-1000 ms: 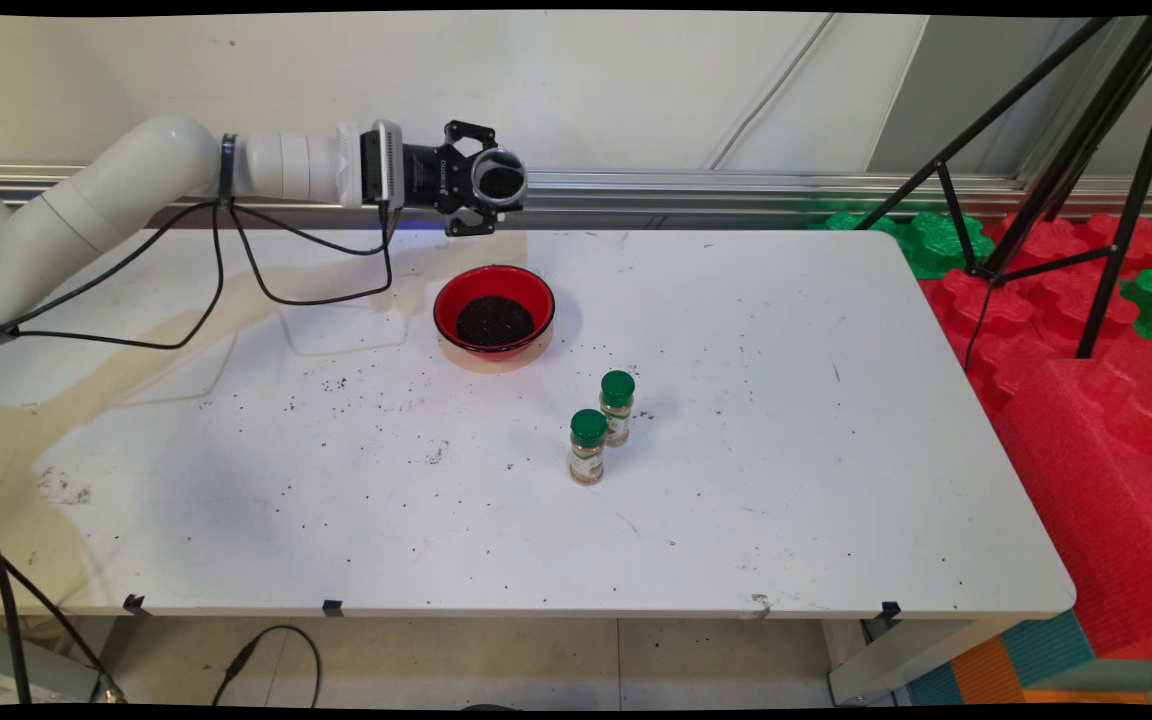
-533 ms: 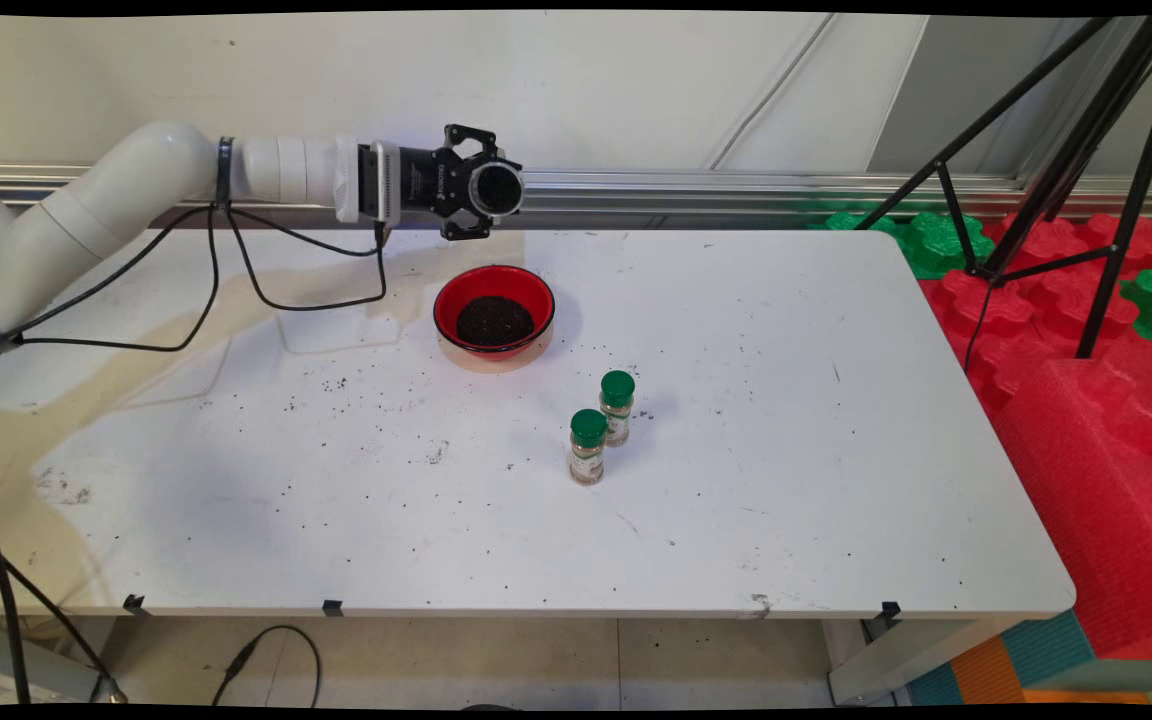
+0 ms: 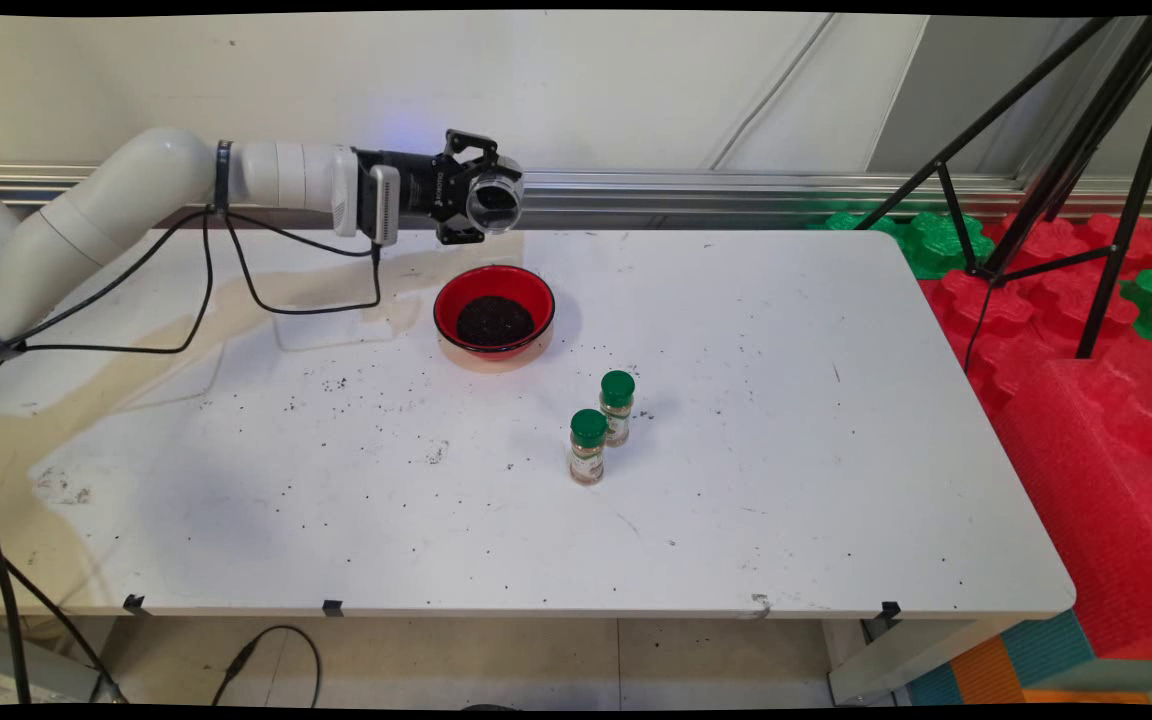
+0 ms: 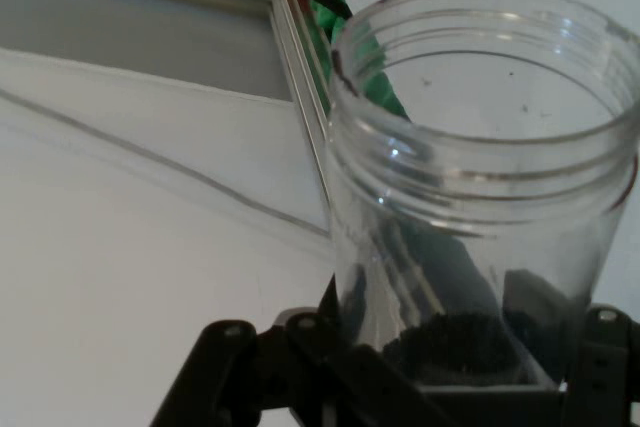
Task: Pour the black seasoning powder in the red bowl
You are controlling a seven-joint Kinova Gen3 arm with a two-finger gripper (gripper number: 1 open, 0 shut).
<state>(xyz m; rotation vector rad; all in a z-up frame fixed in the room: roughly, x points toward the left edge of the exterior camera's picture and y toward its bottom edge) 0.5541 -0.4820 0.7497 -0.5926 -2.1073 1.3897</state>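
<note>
Arm: entered from the left and reached horizontally to the right above the far part of the table, black cables hanging in loops beneath it.
Wrist: was level, rolled so the hand lay on its side.
Gripper (image 3: pixel 488 200): pointed right, raised well above the surface; its fingers were closed against a clear jar (image 4: pixel 480 197).
Linkage: black, seen at the hand view's bottom edge.
</note>
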